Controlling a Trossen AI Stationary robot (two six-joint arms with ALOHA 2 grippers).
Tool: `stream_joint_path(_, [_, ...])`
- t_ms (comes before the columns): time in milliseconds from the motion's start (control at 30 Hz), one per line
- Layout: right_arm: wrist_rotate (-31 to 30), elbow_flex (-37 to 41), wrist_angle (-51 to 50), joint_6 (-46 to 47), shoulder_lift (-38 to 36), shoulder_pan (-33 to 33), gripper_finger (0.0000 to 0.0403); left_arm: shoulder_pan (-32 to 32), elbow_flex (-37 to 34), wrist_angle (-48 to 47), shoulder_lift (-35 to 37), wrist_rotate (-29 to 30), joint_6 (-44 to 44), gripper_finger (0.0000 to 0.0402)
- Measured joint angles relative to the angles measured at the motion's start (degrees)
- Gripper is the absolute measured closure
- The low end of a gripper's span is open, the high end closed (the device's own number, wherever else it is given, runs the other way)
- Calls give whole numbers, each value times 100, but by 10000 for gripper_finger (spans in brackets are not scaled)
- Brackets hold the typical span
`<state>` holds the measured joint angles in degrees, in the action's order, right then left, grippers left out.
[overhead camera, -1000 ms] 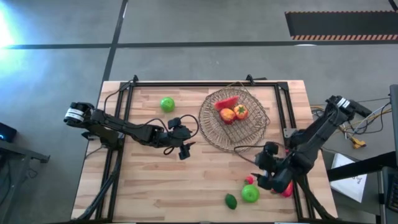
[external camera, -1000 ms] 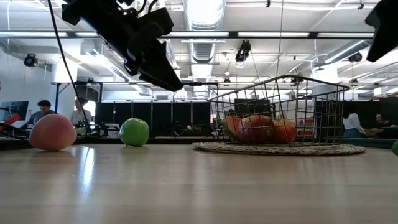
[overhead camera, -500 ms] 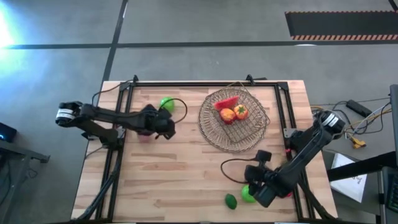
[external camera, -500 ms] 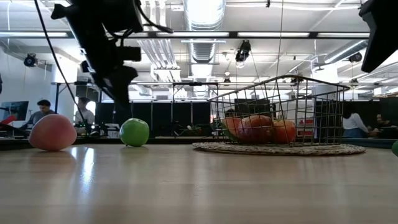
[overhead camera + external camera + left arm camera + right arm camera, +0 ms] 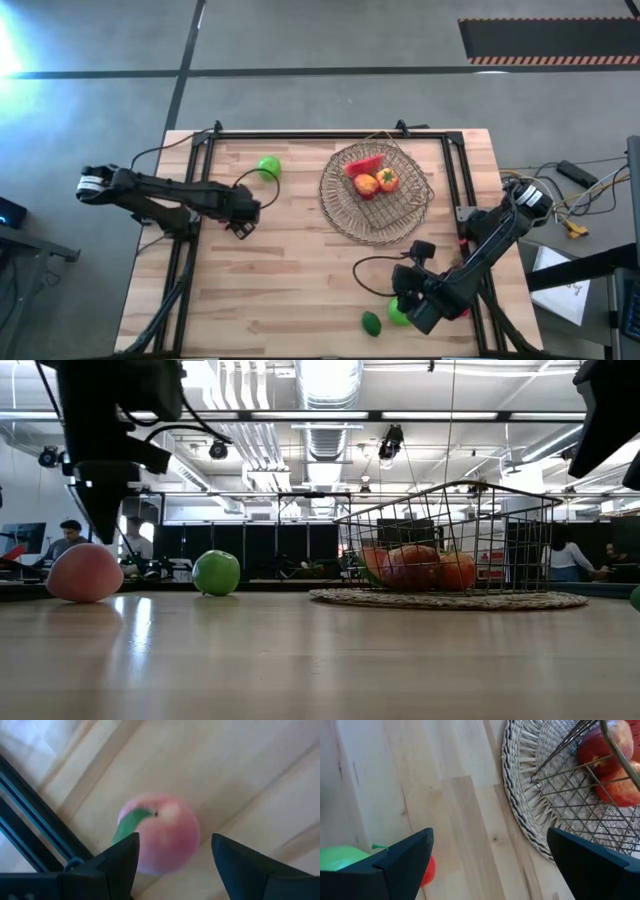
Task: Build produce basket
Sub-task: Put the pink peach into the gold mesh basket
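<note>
While three pieces of fruit already lie in the wire basket (image 5: pixel 376 191), a red slice (image 5: pixel 364 164), a red-and-yellow apple (image 5: pixel 365 184) and a red-orange piece (image 5: pixel 388 180), the job looks about half done. The basket sits on a round straw mat (image 5: pixel 448 599) toward the far right of the table (image 5: pixel 300 290).

At least five pieces are left outside that I can see: a green apple (image 5: pixel 268 166) near the far edge, a pink peach (image 5: pixel 162 832) at the left side, and at the near right a second green apple (image 5: pixel 397 314) with a small dark-green fruit (image 5: pixel 371 323) and a small red one beside it.

The left gripper (image 5: pixel 172 857) hangs over the peach, fingers apart on either side, holding nothing. The right gripper (image 5: pixel 487 857) stands wide open and empty above the near green apple.
</note>
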<state>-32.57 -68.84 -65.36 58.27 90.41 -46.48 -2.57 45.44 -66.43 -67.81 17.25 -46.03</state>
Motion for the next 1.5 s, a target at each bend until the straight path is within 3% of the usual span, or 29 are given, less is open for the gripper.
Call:
stream_joint_path(267, [-117,22,-15,-137,0,0,22,-31,-580,40,584,-89,-106,168])
stream_joint_path(500, [-220,37,-20,-187,0,0,22,-28,-1069,623,857,-162,-17,138])
stream_joint_path(800, [-341,37,-17,-189,0,0,22,-28,-1395,1677,759,290,1,109])
stream_joint_path(1100, [-357,37,-6,-183,0,0,22,-28,-1587,2869,260,445,479,106])
stream_joint_path(1300, [-357,37,-4,-187,0,0,22,26,-1695,3277,117,439,639,98])
stream_joint_path(1500, [-367,53,-6,-182,0,0,22,179,-1832,3621,44,84,758,52])
